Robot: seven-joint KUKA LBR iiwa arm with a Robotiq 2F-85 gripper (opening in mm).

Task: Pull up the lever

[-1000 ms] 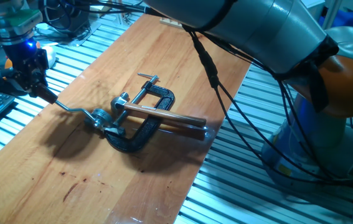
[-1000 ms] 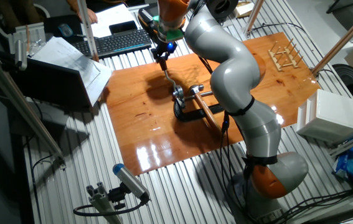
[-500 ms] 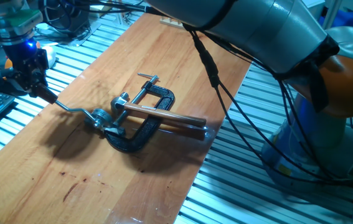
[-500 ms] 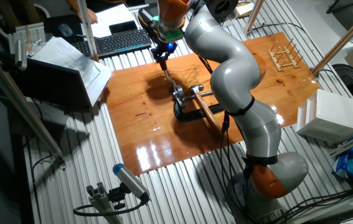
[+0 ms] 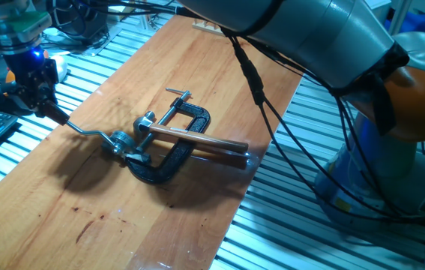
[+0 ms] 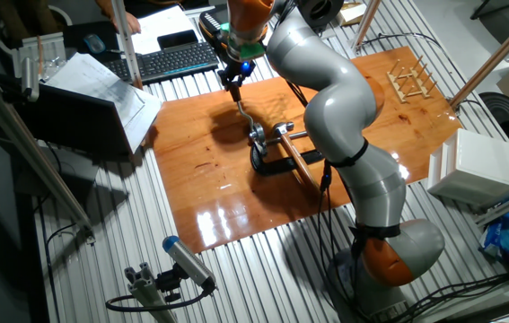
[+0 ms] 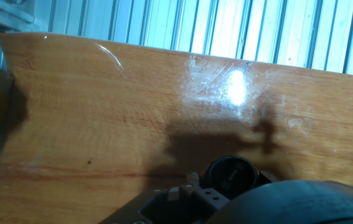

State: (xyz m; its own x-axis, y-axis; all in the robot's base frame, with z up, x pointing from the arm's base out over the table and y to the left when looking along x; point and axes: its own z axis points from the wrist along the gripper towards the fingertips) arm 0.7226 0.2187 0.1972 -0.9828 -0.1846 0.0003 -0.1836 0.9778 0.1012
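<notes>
Now, starting at the left of one fixed view, I see my pincer (image 5: 45, 109) well above the wooden surface (image 5: 122, 217), its dark fingers meeting the knob end of the lever (image 5: 85, 130); they look closed on the handle, though I cannot tell for certain how tightly. From the pincer the thin silver arm runs right and slightly down to its pivot mechanism (image 5: 122, 142). Just beyond that, further right of the pincer, sits the black C-clamp (image 5: 169, 161), with the long brown rod (image 5: 197, 140) lying across it. In the other fixed view the pincer (image 6: 235, 85) stands above the lever (image 6: 245, 115). My hand view shows mostly bare surface (image 7: 101, 112) and shadow.
</notes>
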